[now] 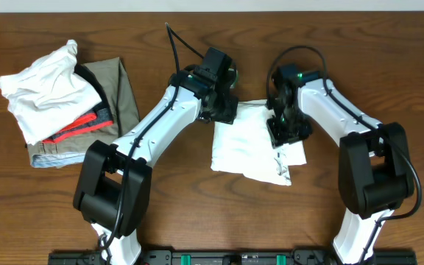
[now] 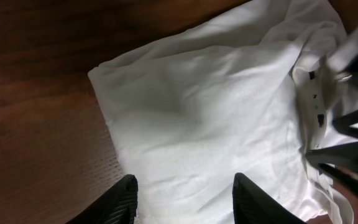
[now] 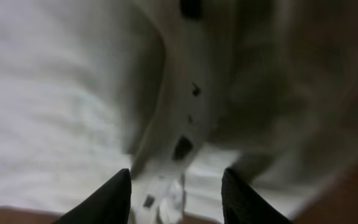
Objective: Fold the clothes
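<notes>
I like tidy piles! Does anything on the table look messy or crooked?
Yes. The folded white trousers in the middle are not square: a flap pokes out at the near right corner. On the left, a white cloth sits crumpled on a khaki garment.

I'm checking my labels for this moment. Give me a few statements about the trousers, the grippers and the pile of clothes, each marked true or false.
1. The left gripper and right gripper are both over the trousers. True.
2. The trousers are spread out at full length. False: they lie folded into a compact, roughly rectangular shape.
3. The pile sits on the left arm's side of the table. True.
4. The khaki garment tops the pile. False: a white garment is on top, and the khaki one lies beneath.
5. The left gripper is shut. False: its jaws stand apart.
</notes>
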Robot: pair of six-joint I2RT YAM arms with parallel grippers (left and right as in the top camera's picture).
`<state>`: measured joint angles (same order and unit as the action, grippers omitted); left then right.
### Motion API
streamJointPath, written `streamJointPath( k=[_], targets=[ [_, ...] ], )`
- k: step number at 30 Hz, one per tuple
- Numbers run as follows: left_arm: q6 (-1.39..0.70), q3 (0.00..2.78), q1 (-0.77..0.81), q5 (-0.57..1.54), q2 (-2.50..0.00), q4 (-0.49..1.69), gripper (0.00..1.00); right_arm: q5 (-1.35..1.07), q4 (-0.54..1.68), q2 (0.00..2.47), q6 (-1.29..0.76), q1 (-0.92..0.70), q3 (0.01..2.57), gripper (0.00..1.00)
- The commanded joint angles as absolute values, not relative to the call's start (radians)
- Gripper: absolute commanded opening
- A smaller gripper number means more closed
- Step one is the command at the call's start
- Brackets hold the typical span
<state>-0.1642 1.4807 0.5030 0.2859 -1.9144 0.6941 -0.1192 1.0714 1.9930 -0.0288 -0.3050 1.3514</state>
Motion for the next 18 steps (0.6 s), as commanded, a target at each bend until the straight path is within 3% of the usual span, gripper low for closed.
streamJointPath(
  k=[1, 5, 7, 15, 18],
  targets=[
    [-0.176, 1.485, 0.503, 0.295, -1.906, 0.698, 0.50, -0.210, 1.025, 1.971, -0.056, -0.302, 1.291, 0.42],
    [-0.176, 1.485, 0.503, 0.295, -1.906, 0.697, 0.50, -0.240, 0.994, 1.971, -0.056, -0.302, 1.264, 0.23],
    [-0.176, 1.485, 0.503, 0.295, -1.906, 0.697, 0.50, -0.240, 0.994, 1.971, -0.056, -0.302, 1.265, 0.18],
    [-0.176, 1.485, 0.503, 0.295, -1.908, 0.698, 0.50, -0.239, 1.029, 1.928, -0.055, -0.302, 1.289, 0.01],
    [-0.176, 1.483, 0.503, 0.295, -1.908, 0.698, 0.50, -0.234, 1.065, 1.862, -0.047, -0.302, 1.318, 0.01]
  ],
)
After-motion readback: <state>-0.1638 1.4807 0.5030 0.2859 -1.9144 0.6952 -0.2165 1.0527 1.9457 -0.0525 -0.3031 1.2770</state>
